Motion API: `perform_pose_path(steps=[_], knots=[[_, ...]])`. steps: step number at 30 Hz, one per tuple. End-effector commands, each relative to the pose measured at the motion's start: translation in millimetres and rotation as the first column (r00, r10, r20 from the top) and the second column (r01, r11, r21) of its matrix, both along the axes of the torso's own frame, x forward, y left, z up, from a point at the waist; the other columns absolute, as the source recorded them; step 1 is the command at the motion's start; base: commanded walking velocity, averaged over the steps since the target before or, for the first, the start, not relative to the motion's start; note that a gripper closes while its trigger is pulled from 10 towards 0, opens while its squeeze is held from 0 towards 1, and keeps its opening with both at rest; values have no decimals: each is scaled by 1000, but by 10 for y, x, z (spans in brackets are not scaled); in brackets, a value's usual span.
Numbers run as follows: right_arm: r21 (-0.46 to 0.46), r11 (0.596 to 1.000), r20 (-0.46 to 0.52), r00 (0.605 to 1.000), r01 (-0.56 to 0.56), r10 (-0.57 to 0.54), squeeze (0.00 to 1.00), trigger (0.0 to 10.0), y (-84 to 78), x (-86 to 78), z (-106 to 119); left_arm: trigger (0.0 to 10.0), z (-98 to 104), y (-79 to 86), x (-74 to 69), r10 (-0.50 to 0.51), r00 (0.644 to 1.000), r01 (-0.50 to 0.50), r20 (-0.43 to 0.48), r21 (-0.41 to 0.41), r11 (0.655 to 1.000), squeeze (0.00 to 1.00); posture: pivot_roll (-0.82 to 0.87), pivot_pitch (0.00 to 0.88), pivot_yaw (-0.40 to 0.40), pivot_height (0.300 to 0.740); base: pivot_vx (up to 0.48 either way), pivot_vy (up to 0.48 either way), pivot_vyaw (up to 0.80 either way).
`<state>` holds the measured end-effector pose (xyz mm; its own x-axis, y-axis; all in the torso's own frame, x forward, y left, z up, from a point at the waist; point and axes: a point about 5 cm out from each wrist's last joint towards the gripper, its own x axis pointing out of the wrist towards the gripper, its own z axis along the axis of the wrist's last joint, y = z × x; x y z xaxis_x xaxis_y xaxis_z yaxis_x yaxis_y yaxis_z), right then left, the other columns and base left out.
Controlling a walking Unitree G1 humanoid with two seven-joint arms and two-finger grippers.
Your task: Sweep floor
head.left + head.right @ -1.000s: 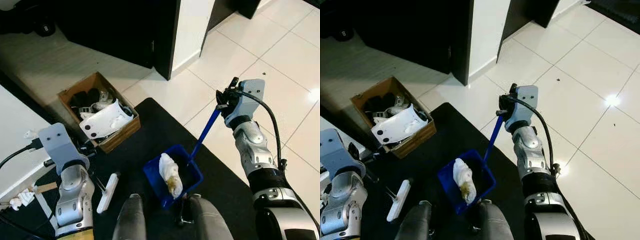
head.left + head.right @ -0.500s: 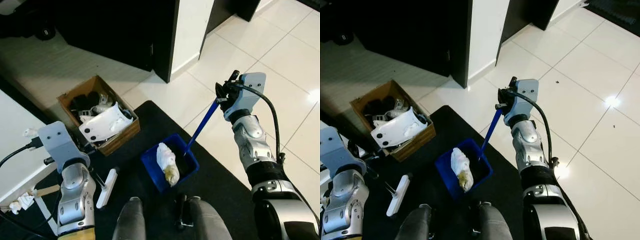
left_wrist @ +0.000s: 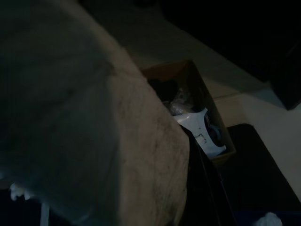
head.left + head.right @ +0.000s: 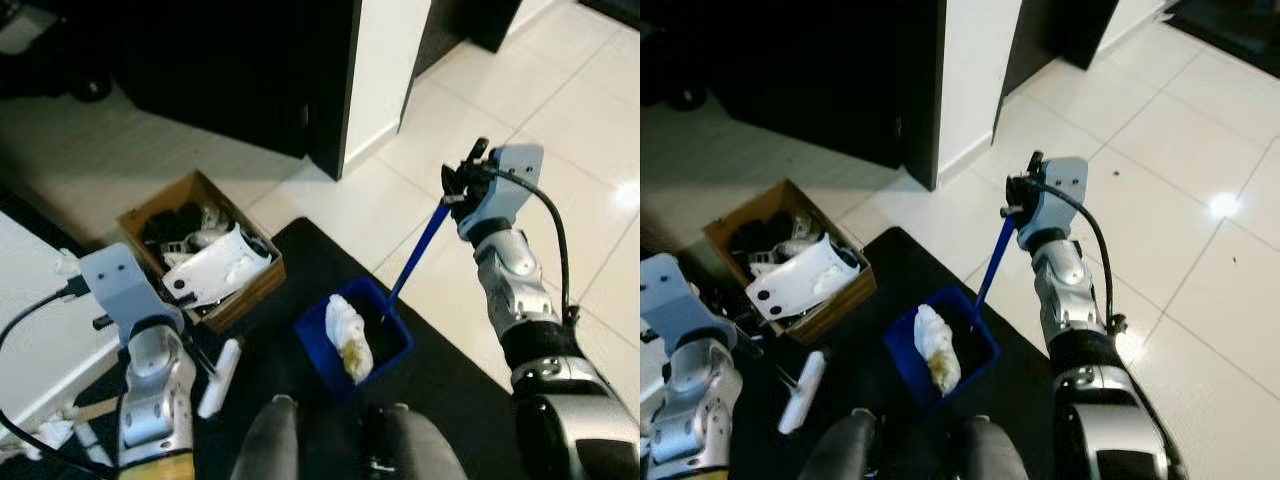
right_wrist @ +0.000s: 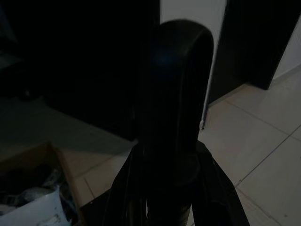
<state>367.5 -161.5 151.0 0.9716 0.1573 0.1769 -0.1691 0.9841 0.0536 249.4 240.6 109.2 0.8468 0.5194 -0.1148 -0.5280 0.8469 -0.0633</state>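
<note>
One blue dustpan (image 4: 352,340) on the black mat (image 4: 300,300), holding one crumpled white wad (image 4: 349,328); its long handle (image 4: 414,262) rises to the right claw (image 4: 457,186), clamped on the top. One white brush (image 4: 219,365) is held by its handle in the left claw (image 4: 175,300). One cardboard box (image 4: 205,250) of clutter behind.
</note>
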Motion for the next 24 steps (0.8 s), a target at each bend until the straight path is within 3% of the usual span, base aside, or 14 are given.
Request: perform_pose_path(steps=[1, 19, 24], knots=[[21, 1000, 35, 999, -5, 4, 0, 10000, 9, 5, 50, 10000, -26, 30, -40, 23, 1000, -23, -10, 16, 1000, 0, 103, 172, -37, 740, 0, 0, 0], [24, 1000, 34, 999, -4, 3, 0, 10000, 9, 9, 37, 10000, -35, 38, -41, 26, 999, -25, -28, 37, 999, 0, 105, 180, -32, 740, 0, 0, 0], [26, 1000, 36, 999, -4, 3, 0, 10000, 10, 8, 37, 10000, -45, 45, -44, 32, 999, -31, -30, 40, 999, 0, 104, 180, -32, 740, 299, 0, 0]])
